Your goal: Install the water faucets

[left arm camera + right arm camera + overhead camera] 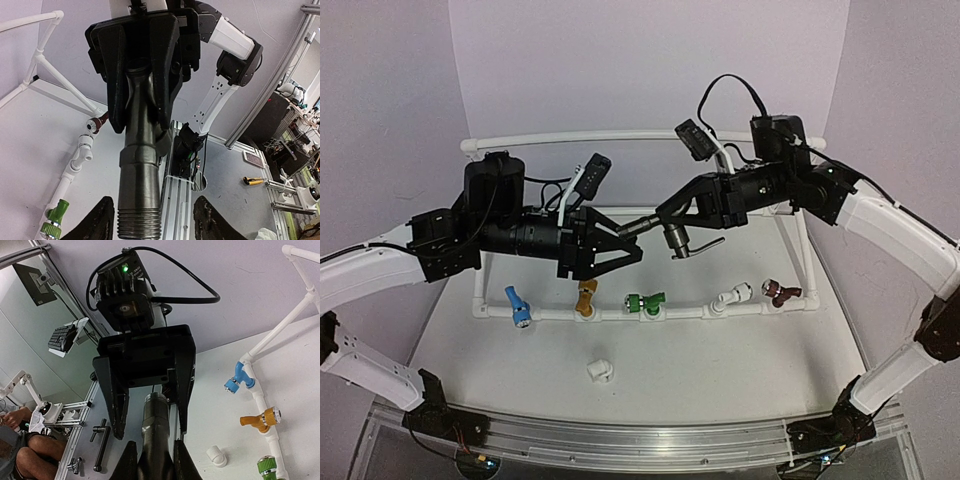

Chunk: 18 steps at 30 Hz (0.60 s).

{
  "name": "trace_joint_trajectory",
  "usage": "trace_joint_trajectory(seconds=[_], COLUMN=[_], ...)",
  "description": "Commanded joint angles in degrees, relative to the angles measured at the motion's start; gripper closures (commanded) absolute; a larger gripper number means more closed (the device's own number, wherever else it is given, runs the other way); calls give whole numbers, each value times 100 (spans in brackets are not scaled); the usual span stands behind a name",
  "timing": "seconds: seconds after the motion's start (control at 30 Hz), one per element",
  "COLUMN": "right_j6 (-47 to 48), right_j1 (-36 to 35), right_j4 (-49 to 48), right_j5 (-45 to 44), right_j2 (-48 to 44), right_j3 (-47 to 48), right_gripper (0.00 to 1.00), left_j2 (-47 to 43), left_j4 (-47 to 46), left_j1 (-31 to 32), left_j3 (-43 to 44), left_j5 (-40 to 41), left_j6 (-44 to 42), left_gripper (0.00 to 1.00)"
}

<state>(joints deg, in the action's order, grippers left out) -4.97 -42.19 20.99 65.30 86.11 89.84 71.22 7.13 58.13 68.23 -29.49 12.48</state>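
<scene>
The right hand (155, 462) is clamped on the dark grey faucet (156, 430), holding it level above the bench (720, 385) with its threaded end between the left hand's (150, 222) parted fingers (97, 222) — apparently a handover — well above the pipe rail (690, 313).

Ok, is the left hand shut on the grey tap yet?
Open: fingers of the left hand sit apart either side of the grey tap, at its threaded end, gaps showing. The right hand grips it.
</scene>
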Motion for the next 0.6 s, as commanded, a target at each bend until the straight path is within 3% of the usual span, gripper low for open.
trace_joint_trajectory(seconds=[0.0, 0.2, 0.43, 0.57], right_j6=[-114, -119, -109, -109], right_j1=[-34, -34, -34, -34], right_j4=[-422, -427, -420, -410], right_j5=[250, 317, 358, 373], right_j2=[-228, -241, -269, -278], right_j3=[30, -60, -146, -147], right_gripper=[100, 100, 100, 100], left_j2=[37, 153, 171, 241], left_j4=[-370, -332, -352, -311], left_j1=[-92, -144, -178, -187], left_j3=[287, 392, 398, 459], left_j5=[-40, -225, -297, -454], left_j6=[98, 132, 149, 142], left_gripper=[49, 67, 67, 88])
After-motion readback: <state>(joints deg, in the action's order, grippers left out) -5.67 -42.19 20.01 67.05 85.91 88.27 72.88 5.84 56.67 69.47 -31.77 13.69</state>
